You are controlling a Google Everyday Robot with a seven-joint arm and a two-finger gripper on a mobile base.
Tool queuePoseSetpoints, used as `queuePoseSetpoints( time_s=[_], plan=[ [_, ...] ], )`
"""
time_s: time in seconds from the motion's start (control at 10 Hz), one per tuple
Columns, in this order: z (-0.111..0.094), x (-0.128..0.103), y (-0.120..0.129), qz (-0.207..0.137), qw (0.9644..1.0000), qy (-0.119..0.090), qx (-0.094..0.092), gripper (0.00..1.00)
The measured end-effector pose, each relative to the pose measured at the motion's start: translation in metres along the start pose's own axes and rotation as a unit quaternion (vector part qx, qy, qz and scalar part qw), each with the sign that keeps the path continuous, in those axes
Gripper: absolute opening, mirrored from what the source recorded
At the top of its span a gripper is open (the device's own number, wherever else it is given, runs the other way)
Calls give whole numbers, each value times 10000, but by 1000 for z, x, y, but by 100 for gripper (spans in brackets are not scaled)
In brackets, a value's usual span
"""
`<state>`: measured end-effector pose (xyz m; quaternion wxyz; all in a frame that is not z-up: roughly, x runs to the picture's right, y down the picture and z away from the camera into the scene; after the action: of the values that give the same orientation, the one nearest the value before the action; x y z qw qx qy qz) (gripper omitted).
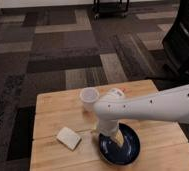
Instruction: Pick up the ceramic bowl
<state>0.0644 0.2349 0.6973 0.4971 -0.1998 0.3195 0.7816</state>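
Observation:
The ceramic bowl (123,147) is a wide, shallow, dark navy dish on the wooden table (48,107), near its front edge right of centre. My white arm comes in from the right and bends down over the bowl. The gripper (109,136) reaches down at the bowl's left rim, mostly hidden behind the wrist.
A small white cup (89,97) stands just behind the bowl to the left. A pale flat sponge-like block (68,138) lies at the front left. A dark office chair (185,37) stands at the right, a cart base (110,7) at the far back, patterned carpet around.

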Motion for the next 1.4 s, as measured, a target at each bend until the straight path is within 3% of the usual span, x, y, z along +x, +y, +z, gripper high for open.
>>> queuePoseSetpoints(
  time_s=[0.5,0.9,1.1,1.2,1.4],
  plan=[
    [13,-11,1,6,10000,35,-52,79],
    [32,-16,-1,-26,9998,207,3,77],
    [29,-22,-1,-63,9999,127,21,58],
    [25,-24,0,-89,9999,57,25,42],
    [20,-25,-1,-77,10000,-11,27,22]
  ],
)
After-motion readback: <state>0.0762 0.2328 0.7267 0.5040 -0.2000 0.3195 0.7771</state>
